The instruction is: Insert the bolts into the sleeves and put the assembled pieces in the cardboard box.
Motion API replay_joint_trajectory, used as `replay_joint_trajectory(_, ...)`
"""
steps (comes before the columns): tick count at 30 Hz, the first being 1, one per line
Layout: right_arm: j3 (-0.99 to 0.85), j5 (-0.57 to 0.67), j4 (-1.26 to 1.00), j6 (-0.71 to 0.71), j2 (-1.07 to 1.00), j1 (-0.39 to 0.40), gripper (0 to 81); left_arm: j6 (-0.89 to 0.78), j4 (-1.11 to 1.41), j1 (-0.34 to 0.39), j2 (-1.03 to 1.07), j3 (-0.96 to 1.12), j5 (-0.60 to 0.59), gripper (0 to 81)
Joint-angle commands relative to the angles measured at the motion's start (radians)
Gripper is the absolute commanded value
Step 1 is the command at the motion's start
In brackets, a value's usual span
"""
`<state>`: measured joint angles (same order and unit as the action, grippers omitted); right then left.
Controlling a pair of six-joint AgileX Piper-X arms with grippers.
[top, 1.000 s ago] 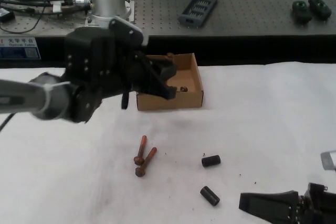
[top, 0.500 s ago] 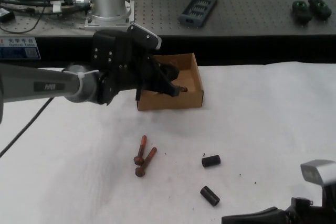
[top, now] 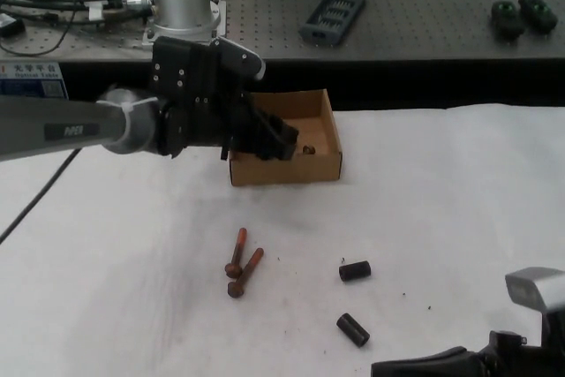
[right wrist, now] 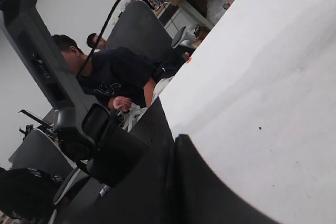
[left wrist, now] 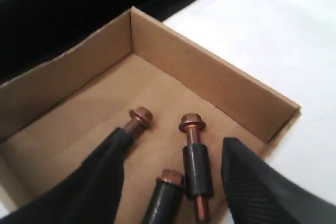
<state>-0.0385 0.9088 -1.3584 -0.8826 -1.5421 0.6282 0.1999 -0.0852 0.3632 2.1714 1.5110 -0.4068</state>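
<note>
Now our left fingers [left wrist: 100, 182] hang spread over the cardboard box [left wrist: 210, 77], pinching nothing. Three assembled pieces [left wrist: 197, 166] lie on its floor beneath them. Nearer us on the white counter [top: 441, 200], two loose bolts [top: 237, 249] lie just beside each other, and two bare sleeves [top: 354, 270] sit apart from them. Our right fingers [right wrist: 205, 182] are pressed together, low at the counter's near side.

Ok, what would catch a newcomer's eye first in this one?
The left gripper hangs open over the cardboard box, where the left wrist view shows three bolts lying inside, at least two of them sleeved. On the white cloth nearer the camera lie two loose bolts and two bare black sleeves.
</note>
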Motion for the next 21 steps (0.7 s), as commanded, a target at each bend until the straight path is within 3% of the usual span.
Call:
replay_joint_trajectory(1, -0.013, -0.037, -0.035, -0.038, 0.010, 0.000, 4.3, 0.050, -0.122, 0.000, -0.078, 0.012, -0.009, 37.2)
replay_joint_trajectory(7, -0.169, 0.024, 0.206, 0.058, 0.010, -0.044, 4.3, 0.129, -0.244, -0.013, -0.257, -0.043, -0.063, 26.1)
replay_joint_trajectory(15, -0.426, 0.044, 0.701, 0.335, 0.008, -0.126, 4.3, 0.037, -0.200, -0.090, -0.580, -0.384, -0.040, 25.6)
replay_joint_trajectory(18, -0.544, -0.057, 1.032, 0.560, 0.006, -0.127, 4.3, -0.057, -0.149, -0.099, -0.705, -0.554, 0.024, 25.6)
replay_joint_trajectory(21, -0.686, -0.282, 1.396, 0.794, 0.003, -0.124, 4.3, -0.121, -0.115, -0.095, -0.840, -0.692, 0.118, 25.6)
